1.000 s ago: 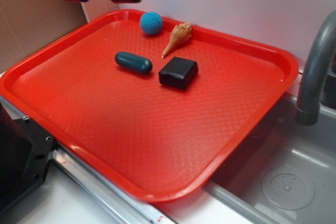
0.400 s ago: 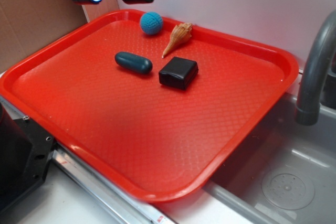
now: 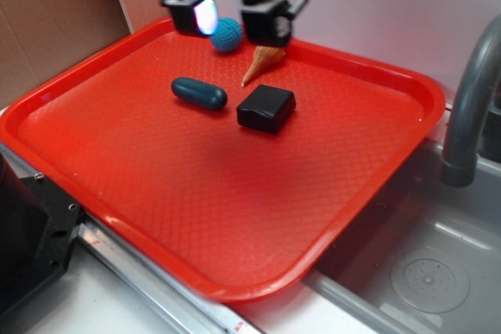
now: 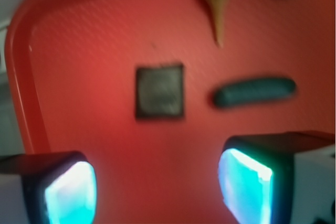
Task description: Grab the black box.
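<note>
Black box (image 3: 266, 108) lies flat on the red tray (image 3: 235, 217), toward the far half, seam side facing the near edge. Nearly square, so no clear long axis; its edges sit skewed to the tray rim. Teal capsule (image 3: 199, 93) just beside it, apart. Shell (image 3: 261, 60) and blue ball (image 3: 226, 35) beyond. Hand (image 3: 232, 23) hangs above the ball, fingers spread wide, nothing between them, well clear of the box.

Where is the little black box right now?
In the exterior view the black box sits on the red tray, just right of the dark teal capsule and in front of the seashell.
</note>
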